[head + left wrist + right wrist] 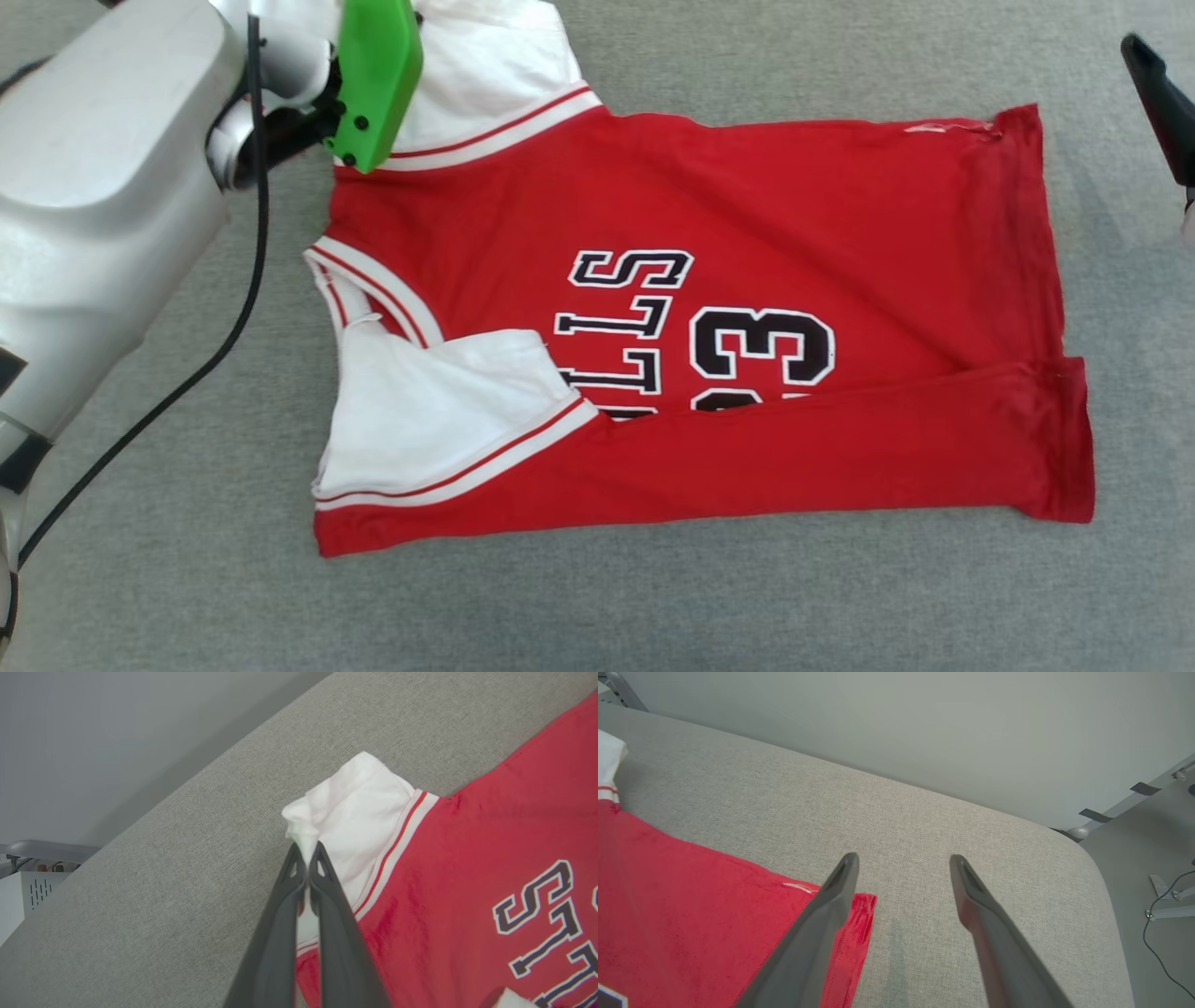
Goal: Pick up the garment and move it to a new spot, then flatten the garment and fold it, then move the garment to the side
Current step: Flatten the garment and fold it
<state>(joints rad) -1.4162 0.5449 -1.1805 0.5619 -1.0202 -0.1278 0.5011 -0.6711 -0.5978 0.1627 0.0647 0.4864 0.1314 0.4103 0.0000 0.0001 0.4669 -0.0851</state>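
looks like a lab or test room tbh, grey fabric-covered table [971, 826], bare grey wall [924, 728], black tape strips [1095, 815] down low, white vented box [18, 896]

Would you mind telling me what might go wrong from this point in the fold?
1. The left gripper pinches just the tip of the white sleeve; the thin hold may slip, or lift the sleeve alone.
2. The right gripper is open near the hem corner, holding nothing; a one-sided pull would likely skew the garment and disturb its folded near edge.
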